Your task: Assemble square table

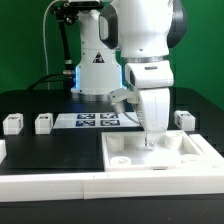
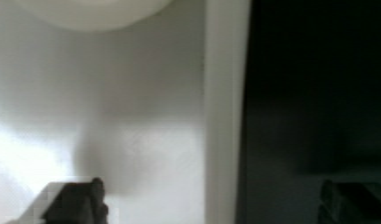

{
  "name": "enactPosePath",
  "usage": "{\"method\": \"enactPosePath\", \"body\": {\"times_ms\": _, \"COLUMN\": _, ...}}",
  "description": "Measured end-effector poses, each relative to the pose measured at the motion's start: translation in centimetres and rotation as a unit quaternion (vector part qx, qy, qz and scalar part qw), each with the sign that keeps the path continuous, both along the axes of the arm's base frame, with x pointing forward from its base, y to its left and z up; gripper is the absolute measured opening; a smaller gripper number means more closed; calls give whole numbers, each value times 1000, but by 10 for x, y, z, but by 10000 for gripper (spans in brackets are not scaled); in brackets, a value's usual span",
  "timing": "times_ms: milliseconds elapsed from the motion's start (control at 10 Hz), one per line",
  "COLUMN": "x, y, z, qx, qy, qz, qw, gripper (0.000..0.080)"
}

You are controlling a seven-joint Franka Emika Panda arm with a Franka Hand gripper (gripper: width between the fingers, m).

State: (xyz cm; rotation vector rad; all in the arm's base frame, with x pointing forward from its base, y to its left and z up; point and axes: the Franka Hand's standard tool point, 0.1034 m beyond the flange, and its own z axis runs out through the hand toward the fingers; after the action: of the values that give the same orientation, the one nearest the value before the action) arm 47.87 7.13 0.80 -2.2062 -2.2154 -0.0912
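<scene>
The square tabletop (image 1: 165,158) lies flat at the exterior view's right, white, with round corner holes. My gripper (image 1: 151,138) hangs straight down over its far edge. In the wrist view the tabletop (image 2: 116,110) fills the left part of the frame, with one round hole (image 2: 94,10) and a straight edge against the black table. My gripper (image 2: 213,192) is open and empty, and its dark fingers (image 2: 73,202) stand wide apart on either side of that edge. Three legs show: two at the left (image 1: 12,123) (image 1: 43,123) and one at the right (image 1: 183,119). A fourth leg is not in view.
The marker board (image 1: 97,121) lies flat behind the tabletop, in front of the robot base (image 1: 95,70). A long white rail (image 1: 50,186) runs along the front of the black table, against the tabletop's near side.
</scene>
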Motion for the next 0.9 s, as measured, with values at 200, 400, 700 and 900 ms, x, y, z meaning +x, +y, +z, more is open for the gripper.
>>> {"method": "enactPosePath", "body": {"times_ms": 200, "x": 0, "y": 0, "z": 0, "qx": 0, "qy": 0, "qz": 0, "qw": 1000, "gripper": 634}}
{"method": "enactPosePath", "body": {"times_ms": 400, "x": -1, "y": 0, "z": 2, "qx": 2, "qy": -2, "qz": -21, "qw": 1000, "gripper": 646}}
{"method": "enactPosePath", "body": {"times_ms": 700, "x": -15, "y": 9, "z": 32, "qx": 5, "qy": -20, "qz": -118, "qw": 993, "gripper": 649}}
{"method": "enactPosePath", "body": {"times_ms": 900, "x": -19, "y": 25, "z": 49, "qx": 8, "qy": -31, "qz": -146, "qw": 989, "gripper": 649}}
